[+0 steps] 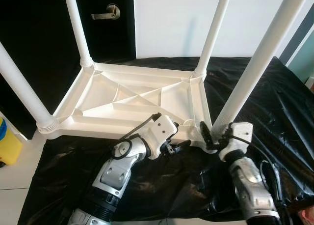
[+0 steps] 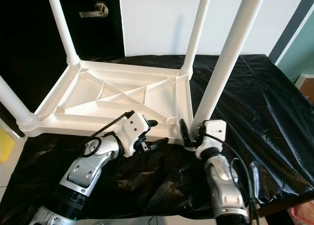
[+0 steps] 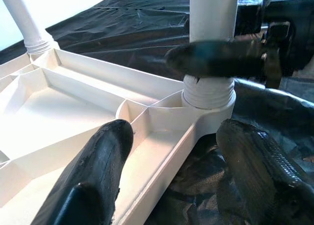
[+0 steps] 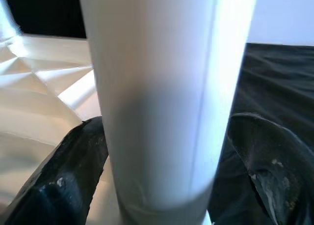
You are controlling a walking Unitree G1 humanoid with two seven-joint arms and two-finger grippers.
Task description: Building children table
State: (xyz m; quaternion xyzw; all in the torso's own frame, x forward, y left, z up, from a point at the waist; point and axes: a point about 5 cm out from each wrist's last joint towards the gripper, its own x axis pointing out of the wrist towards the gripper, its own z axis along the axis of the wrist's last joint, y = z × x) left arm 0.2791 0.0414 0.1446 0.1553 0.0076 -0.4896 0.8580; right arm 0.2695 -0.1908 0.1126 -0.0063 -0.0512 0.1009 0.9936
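I see one black plastic sheet (image 1: 274, 102) spread over the work surface, and on it one white children's table (image 1: 132, 104) lying upside down, its ribbed underside facing up. Four white legs stand up from its corners: one at about 10 o'clock (image 1: 76, 26), one at 1 o'clock (image 1: 215, 31), one at 8 o'clock (image 1: 19, 90), and the near-right leg (image 1: 257, 63) at roughly 4 o'clock.

Behind it, at 11 o'clock, is one dark door with a single metal handle (image 1: 109, 12). At the far left edge, about 8 o'clock, I can make out one yellow object (image 1: 7, 144), not clearly enough to name.

My two silver arms reach in from 6 o'clock. The right gripper (image 4: 167, 151) is set around the base of the near-right leg, one black finger on each side of it; the fingers sit close against the leg, though I cannot tell if both press on it. The left gripper (image 3: 174, 173) is spread wide with nothing held, straddling the table's near edge just beside that same corner socket.
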